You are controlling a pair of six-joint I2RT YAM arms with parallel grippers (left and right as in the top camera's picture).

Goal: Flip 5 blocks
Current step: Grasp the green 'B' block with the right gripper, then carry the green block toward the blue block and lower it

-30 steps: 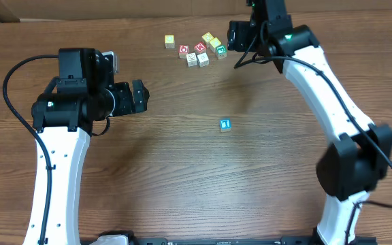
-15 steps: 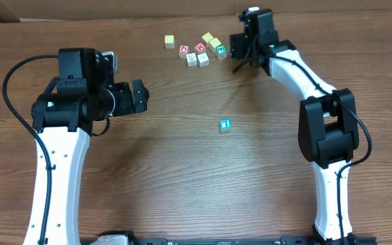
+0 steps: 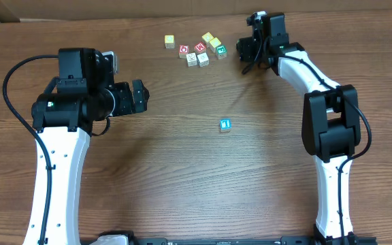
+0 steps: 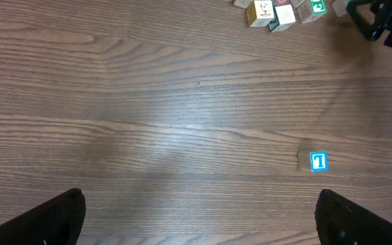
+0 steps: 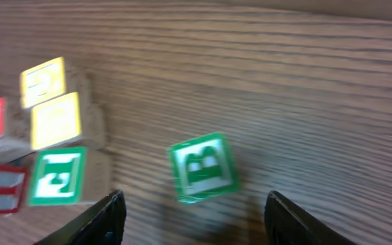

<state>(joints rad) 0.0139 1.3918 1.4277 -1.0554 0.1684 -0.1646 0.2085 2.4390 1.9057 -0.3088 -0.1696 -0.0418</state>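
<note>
Blocks [image 3: 202,59]: where, on what?
- Brown wood-grain table [image 3: 182,177]. Cluster upper centre, blue one [image 3: 225,125] alone mid-frame.
- Pincers?
- Left gripper [image 4: 203,218] wide. Right gripper [image 5: 192,211] spread, green B cube [image 5: 203,167] just ahead, untouched.

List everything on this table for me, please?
yellow-faced wooden letter cubes: three, yellow, far cluster.
red-faced wooden cubes: two, red, same cluster.
whitish wooden cubes: two, whitish, cluster's near side.
green-printed wooden cubes: two, green, one against the cluster, one apart before the right gripper.
blue-printed wooden cube: one, blue, alone mid-table.
brown wooden table: one, brown, beneath everything.
left gripper: one, black, open.
right gripper: one, black, open.
</note>
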